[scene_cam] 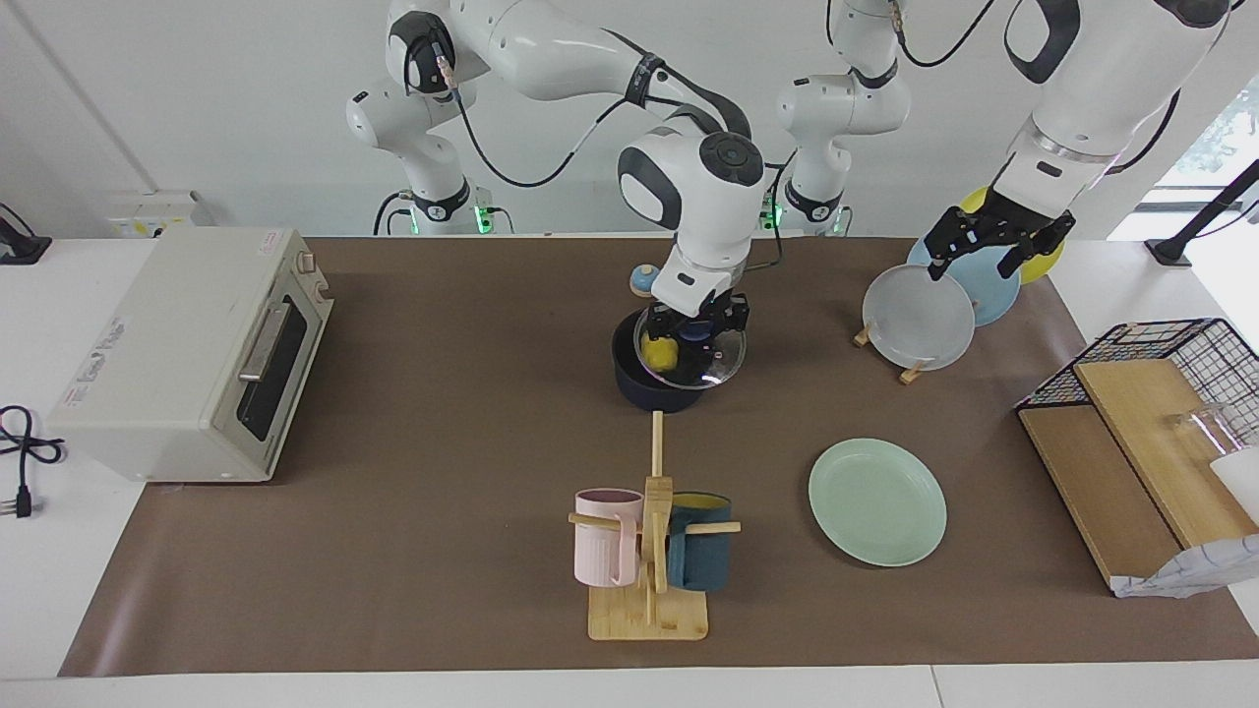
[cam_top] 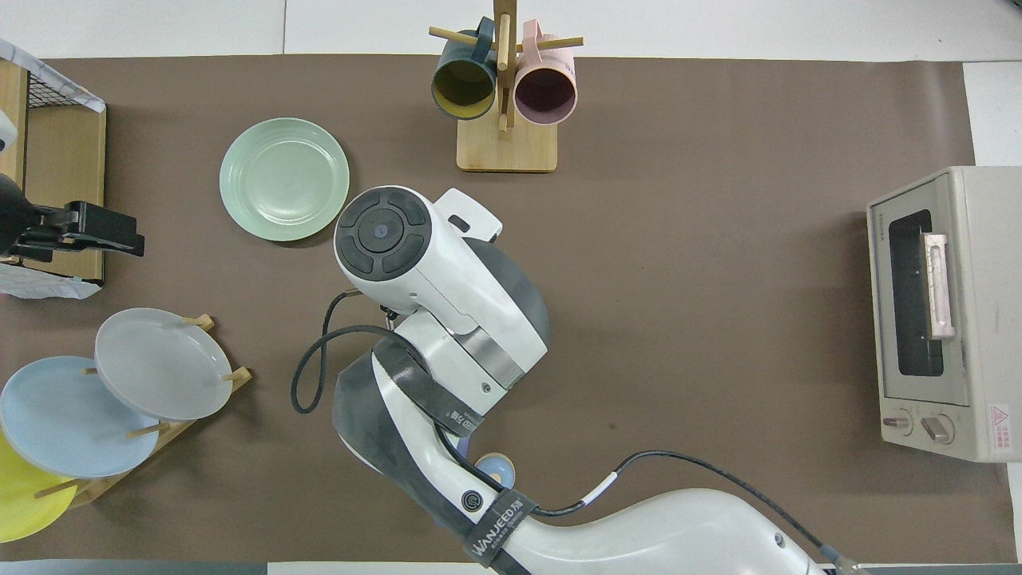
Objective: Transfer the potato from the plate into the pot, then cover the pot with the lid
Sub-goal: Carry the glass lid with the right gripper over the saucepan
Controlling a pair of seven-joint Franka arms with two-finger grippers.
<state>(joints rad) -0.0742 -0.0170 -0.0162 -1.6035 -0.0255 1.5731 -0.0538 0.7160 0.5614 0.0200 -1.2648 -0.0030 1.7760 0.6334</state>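
The navy pot (scene_cam: 649, 391) stands at the table's middle, nearer to the robots than the mug rack. The yellow potato (scene_cam: 659, 352) lies inside it, seen through the glass lid (scene_cam: 710, 366). My right gripper (scene_cam: 696, 324) is shut on the lid's blue knob and holds the lid low over the pot, a little tilted and offset toward the left arm's end. The mint-green plate (scene_cam: 877, 501) (cam_top: 284, 179) lies empty. My left gripper (scene_cam: 991, 246) (cam_top: 80, 229) hangs open over the plate rack and waits. In the overhead view the right arm hides the pot and lid.
A toaster oven (scene_cam: 187, 354) (cam_top: 942, 311) stands at the right arm's end. A mug rack (scene_cam: 649, 551) (cam_top: 505, 96) holds two mugs. A plate rack (scene_cam: 920, 320) (cam_top: 152, 363), a wire basket with boards (scene_cam: 1151, 423) and a small blue bell (scene_cam: 642, 280) (cam_top: 495, 469) are also there.
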